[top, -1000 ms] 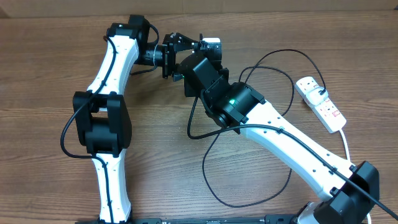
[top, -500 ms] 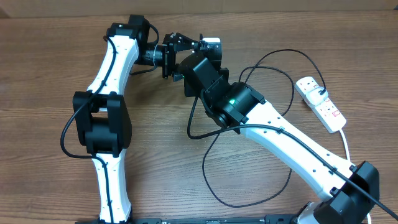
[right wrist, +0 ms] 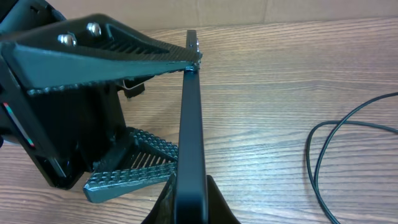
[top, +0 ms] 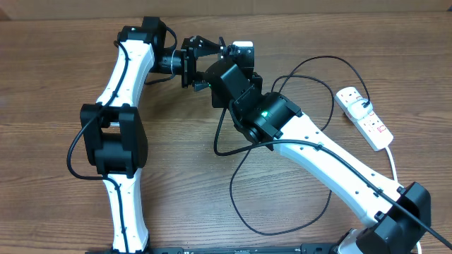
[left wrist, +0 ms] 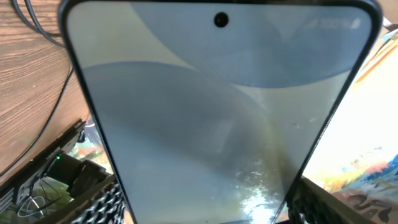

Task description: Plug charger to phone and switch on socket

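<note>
The phone (top: 242, 46) is held off the table at the back centre, between both grippers. Its pale screen (left wrist: 211, 112) fills the left wrist view. My left gripper (top: 206, 51) is opening around its long edges, one ridged finger (left wrist: 102, 202) on each side. In the right wrist view the phone (right wrist: 189, 124) stands edge-on and my right gripper (right wrist: 189, 202) is shut on its two faces. The charger (top: 332, 92) is a thin black cable looping over the table to the socket (top: 367, 120) at the right. Its connector tip is hidden.
The socket's thick white cord (top: 392, 159) runs down along the right edge. A large loop of the charger cable (top: 282, 229) lies under my right arm, and part of it (right wrist: 317, 155) shows in the right wrist view. A cardboard wall (right wrist: 249, 12) stands behind the table.
My left arm and its gripper have shifted slightly left and back. The right arm, the cable and the socket have not visibly moved.
</note>
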